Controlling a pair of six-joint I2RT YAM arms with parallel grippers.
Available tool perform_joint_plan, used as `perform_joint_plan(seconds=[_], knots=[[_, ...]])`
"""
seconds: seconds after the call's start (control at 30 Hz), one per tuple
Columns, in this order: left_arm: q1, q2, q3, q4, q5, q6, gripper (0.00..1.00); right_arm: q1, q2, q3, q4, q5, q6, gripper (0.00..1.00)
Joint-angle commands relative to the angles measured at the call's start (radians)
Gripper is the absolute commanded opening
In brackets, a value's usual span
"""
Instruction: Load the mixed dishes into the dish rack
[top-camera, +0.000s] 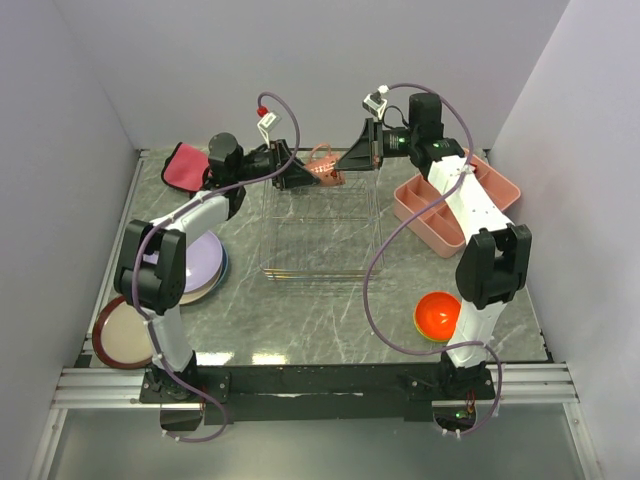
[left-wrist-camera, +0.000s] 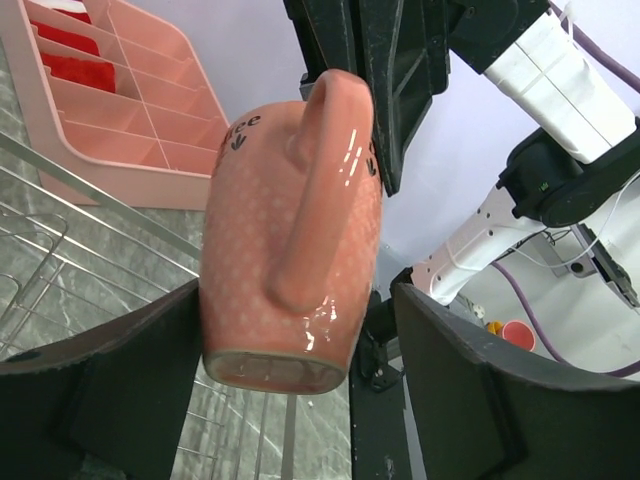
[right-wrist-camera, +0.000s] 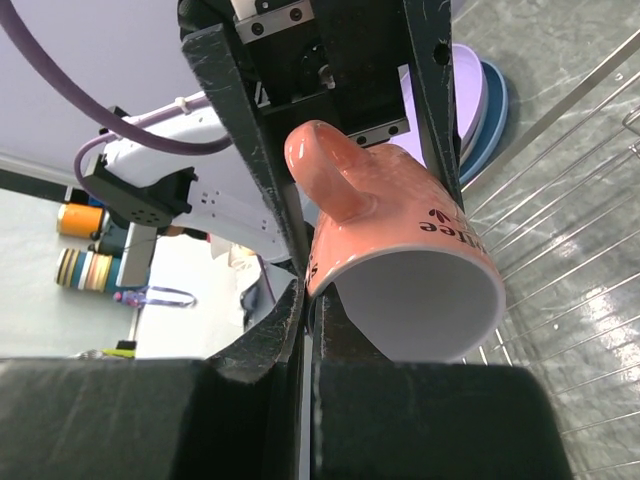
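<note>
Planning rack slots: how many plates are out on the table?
4: lavender plate atop a pale plate and a blue plate, left of the dish rack; red-rimmed cream plate at the near-left corner. The stack may hide more.

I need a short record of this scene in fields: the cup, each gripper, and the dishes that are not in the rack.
object: small pink ceramic cup, in the air near the far edge of the silvery wire dish rack
right gripper: shut on the cup's rim
left gripper: open, one finger on each side of the cup
outside the rack: lavender plate, pale plate, blue plate, red-rimmed cream plate, orange bowl
</note>
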Motion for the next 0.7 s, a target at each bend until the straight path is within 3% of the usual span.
perform_joint_plan(seconds=[0.0,0.07,0.13,0.27,0.3,0.4,0.47,0.5,0.53,0.57,0.6,0.67], knots=[[-0.008,-0.005,0.049,0.082,0.037,-0.018,0.75,0.006,0.001,0.013,0.047,0.003,0.005,0.0],[-0.008,-0.004,0.051,0.079,0.038,-0.014,0.69,0.007,-0.001,0.01,0.047,0.007,0.0,0.0],[-0.01,0.004,0.063,0.076,0.047,-0.015,0.53,0.011,-0.004,0.005,0.049,0.012,-0.003,0.0],[-0.008,0.021,0.1,0.007,0.054,0.014,0.41,0.017,-0.005,-0.013,0.012,0.026,-0.041,0.02],[-0.008,0.027,0.123,-0.021,0.054,0.05,0.36,0.014,0.002,-0.007,-0.017,0.03,-0.072,0.18],[-0.01,0.038,0.181,-0.218,0.07,0.205,0.32,-0.012,0.015,0.054,-0.193,0.075,-0.245,0.41],[-0.01,0.047,0.219,-0.454,0.083,0.329,0.27,-0.038,0.034,0.143,-0.362,0.113,-0.429,0.47],[-0.01,0.051,0.27,-0.54,0.078,0.471,0.26,-0.046,0.041,0.175,-0.418,0.174,-0.496,0.54],[-0.01,0.059,0.293,-0.619,0.08,0.536,0.25,-0.048,0.045,0.228,-0.464,0.202,-0.627,0.57],[-0.01,0.076,0.319,-0.803,0.081,0.608,0.22,-0.051,0.056,0.25,-0.545,0.233,-0.688,0.59],[-0.01,0.087,0.379,-0.887,0.074,0.75,0.21,-0.054,0.059,0.267,-0.577,0.271,-0.739,0.62],[-0.01,0.129,0.449,-1.142,0.057,0.878,0.17,-0.055,0.071,0.304,-0.642,0.29,-0.842,0.63]])
